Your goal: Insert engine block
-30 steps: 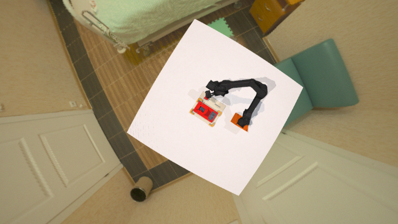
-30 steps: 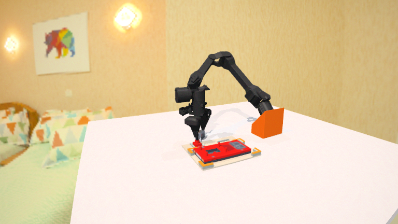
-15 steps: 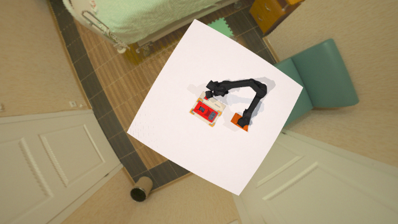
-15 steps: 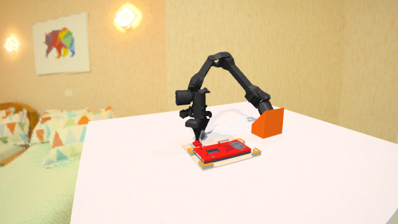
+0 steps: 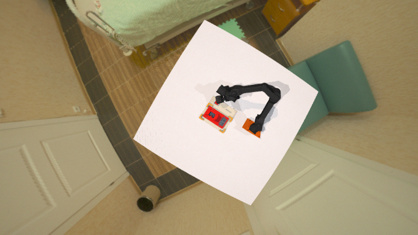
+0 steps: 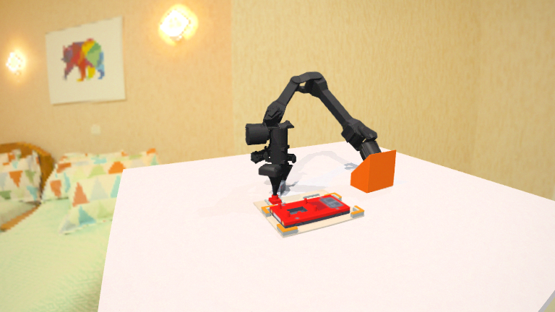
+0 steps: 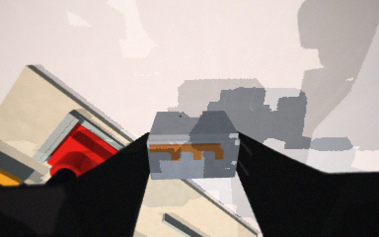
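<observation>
The engine block [image 7: 193,165] is a small grey block with an orange comb-like marking. My gripper [image 7: 190,137] [image 6: 278,190] is shut on it, one finger at each side. The block is beside the board's back edge; whether it touches the table is unclear. The red car body [image 5: 219,117] [image 6: 300,218] lies flat on the cream board [image 7: 27,94], between orange-and-grey corner brackets. Its dark opening [image 5: 211,114] [image 6: 296,210] shows near one end, with nothing red or grey standing in it. The block's slot and the rib cannot be made out.
A red piece [image 6: 274,199] [image 7: 91,148] with a black knob sits in a grey holder on the board, close beside one finger. Small red posts stand up from the car body. An orange block [image 5: 247,123] [image 6: 380,171] stands at the arm's base.
</observation>
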Motion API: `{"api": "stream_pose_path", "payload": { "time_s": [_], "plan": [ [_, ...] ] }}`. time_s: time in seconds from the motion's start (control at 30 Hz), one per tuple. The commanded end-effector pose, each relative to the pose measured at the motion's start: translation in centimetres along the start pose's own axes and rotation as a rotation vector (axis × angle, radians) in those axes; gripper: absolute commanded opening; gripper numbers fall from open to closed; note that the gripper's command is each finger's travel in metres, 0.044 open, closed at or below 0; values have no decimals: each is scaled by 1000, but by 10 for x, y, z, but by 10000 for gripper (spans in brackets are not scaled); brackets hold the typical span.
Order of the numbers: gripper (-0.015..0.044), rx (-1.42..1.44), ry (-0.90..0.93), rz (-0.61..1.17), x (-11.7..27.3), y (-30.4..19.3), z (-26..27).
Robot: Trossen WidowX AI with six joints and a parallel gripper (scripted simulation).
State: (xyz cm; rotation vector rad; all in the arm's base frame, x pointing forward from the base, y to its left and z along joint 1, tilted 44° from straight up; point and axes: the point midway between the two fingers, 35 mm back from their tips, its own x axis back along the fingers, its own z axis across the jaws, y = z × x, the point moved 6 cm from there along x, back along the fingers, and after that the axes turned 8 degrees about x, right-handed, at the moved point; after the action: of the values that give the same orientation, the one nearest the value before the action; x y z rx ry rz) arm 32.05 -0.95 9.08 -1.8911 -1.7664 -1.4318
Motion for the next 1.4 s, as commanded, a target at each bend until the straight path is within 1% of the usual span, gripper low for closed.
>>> {"api": "stream_pose_path", "payload": {
  "time_s": [0.0, 1.2, 1.37],
  "plan": [
    [0, -5, 9, -8, 8, -2, 2],
    [0, 12, -9, 17, 116, -1, -3],
    [0, 26, -11, 17, 119, -1, -4]
  ]
}}
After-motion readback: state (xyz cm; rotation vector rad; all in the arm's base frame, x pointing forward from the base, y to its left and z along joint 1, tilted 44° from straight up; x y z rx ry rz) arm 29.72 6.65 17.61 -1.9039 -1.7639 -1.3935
